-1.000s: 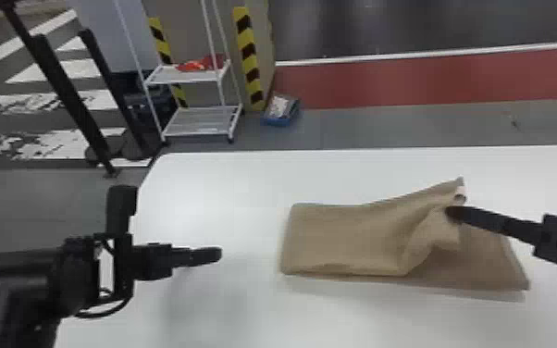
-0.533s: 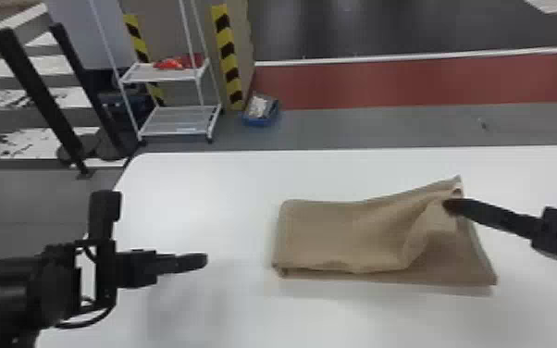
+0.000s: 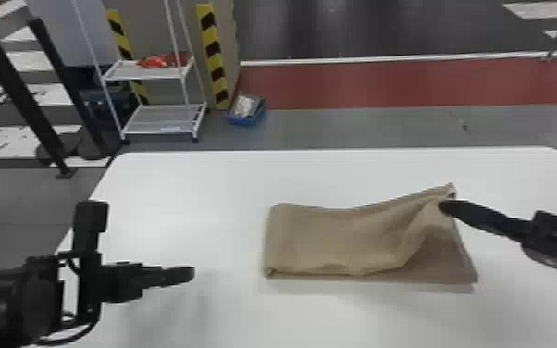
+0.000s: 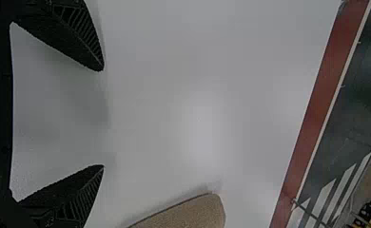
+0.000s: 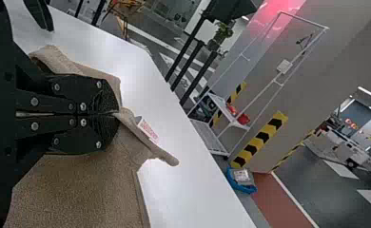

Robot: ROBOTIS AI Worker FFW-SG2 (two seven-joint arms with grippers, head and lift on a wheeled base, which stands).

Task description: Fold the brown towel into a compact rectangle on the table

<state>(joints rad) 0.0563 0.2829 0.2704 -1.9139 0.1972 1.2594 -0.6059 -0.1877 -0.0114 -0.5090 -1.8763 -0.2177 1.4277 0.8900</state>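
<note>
Head view, brown towel [image 3: 328,240] partly folded on the white table [image 3: 189,185], right gripper [image 3: 444,207] pinched tight on its raised corner at two o'clock, left gripper [image 3: 188,274] spread wide and empty, well apart at the towel's nine o'clock.

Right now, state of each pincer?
Left pincer: open, holding nothing, over the table.
Right pincer: closed on the towel, pinching its raised edge.
</note>
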